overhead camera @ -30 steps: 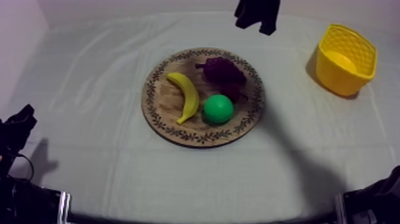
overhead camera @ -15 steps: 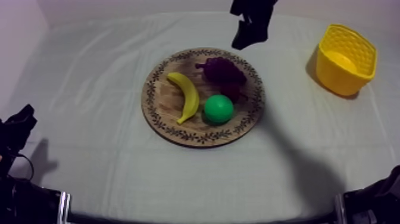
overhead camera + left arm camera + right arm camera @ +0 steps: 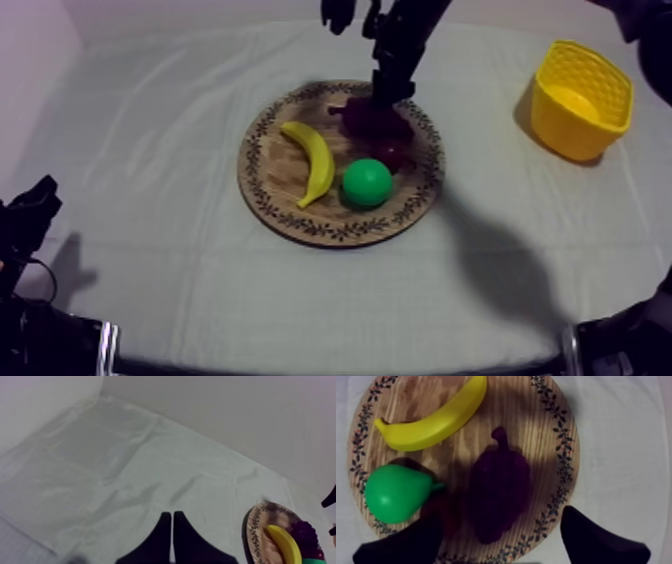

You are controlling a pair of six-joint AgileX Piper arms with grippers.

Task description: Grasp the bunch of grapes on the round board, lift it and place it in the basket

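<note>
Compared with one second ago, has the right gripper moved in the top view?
Yes. The right gripper came nearer and leftward, from beyond the wooden board's far rim to over the bunch of grapes.

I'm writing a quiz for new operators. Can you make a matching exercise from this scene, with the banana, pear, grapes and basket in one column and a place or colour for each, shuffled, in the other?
1. banana
2. pear
3. bunch of grapes
4. yellow basket

A. green, on the wooden board
B. right below the open right gripper
C. on the cloth, off the board
D. long and yellow, on the board beside the pear

Pairs: 1-D, 2-A, 3-B, 4-C
</note>
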